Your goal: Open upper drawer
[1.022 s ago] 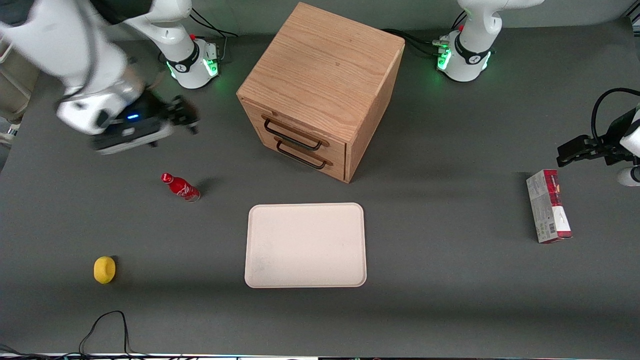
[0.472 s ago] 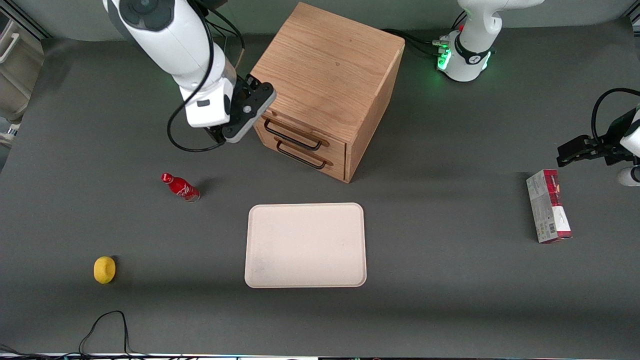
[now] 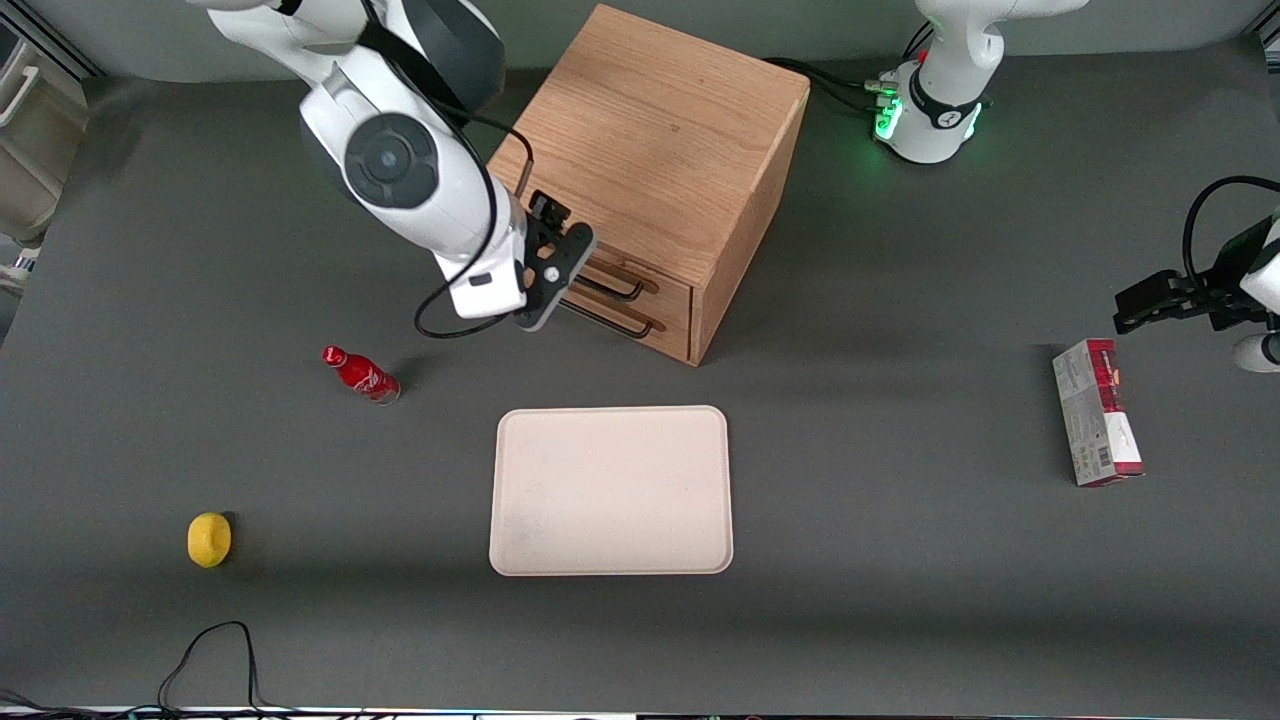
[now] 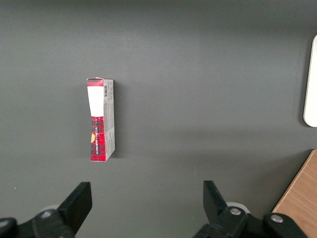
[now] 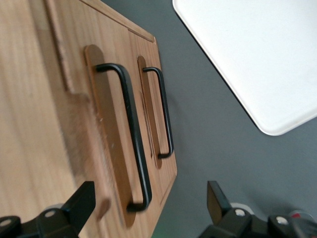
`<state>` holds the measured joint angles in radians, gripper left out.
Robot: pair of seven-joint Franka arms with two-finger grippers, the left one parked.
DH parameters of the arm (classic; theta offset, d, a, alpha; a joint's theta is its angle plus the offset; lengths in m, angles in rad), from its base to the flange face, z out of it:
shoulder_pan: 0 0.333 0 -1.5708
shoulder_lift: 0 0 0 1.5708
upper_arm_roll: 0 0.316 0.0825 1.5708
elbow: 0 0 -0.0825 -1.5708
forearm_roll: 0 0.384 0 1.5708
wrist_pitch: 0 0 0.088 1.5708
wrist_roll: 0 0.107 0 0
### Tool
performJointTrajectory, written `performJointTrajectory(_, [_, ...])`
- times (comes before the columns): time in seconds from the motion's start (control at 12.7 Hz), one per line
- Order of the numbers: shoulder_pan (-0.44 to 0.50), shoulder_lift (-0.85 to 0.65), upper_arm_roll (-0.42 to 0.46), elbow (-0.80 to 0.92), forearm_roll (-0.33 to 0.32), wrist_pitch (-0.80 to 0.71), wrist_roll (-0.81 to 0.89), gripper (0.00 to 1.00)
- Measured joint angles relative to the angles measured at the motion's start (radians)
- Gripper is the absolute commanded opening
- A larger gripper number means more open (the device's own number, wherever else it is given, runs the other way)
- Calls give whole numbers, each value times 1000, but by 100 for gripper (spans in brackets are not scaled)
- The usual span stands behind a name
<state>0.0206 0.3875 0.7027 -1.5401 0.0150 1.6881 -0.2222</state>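
Front view. A dark grey matte worktop [image 3: 900, 560] is seen, evenly lit, with soft shadows beside the objects. A light oak cabinet [image 3: 650, 150] stands toward the arm bases, turned at an angle. The upper drawer [image 3: 640, 285] is seen closed, flush with the cabinet face; its black wire handle [image 3: 618, 290] is partly covered by the working arm. The bottom drawer [image 3: 655, 335] sits just below it, also closed. The pincer [image 3: 548, 275] is held in front of the drawer faces, well above the upper handle. A cream tray [image 3: 610, 490] lies nearer the camera than the cabinet. A red bottle [image 3: 361, 374] and a yellow object [image 3: 209, 539] are noted toward the working arm's end; a red and white carton [image 3: 1096, 412] lies toward the parked arm's end. A black cable [image 3: 215, 650] loops at the worktop's near edge.

Left wrist view. The carton [image 4: 101, 120] is seen lying flat on bare grey surface, well apart from the tray edge [image 4: 310, 84].

Right wrist view. Both handles are seen close, the upper one [image 5: 130, 134] nearer than the lower [image 5: 165, 111]. The pincer [image 5: 148, 208] is released, its fingers [image 5: 81, 201] spread wide above the upper handle, not touching it. A tray corner [image 5: 267, 54] and grey worktop [image 5: 218, 148] are recorded.
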Motion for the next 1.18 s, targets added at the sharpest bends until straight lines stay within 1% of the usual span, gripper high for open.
performJointTrajectory(0.24, [4, 30, 1, -31, 0, 47, 0, 100])
performJointTrajectory(0.71, [8, 42, 1, -57, -5, 102, 0, 100])
performJointTrajectory(0.94, [8, 74, 0, -72, -35, 156, 0, 100])
performJointTrajectory(1.18, [8, 96, 0, -71, -66, 174, -2, 100])
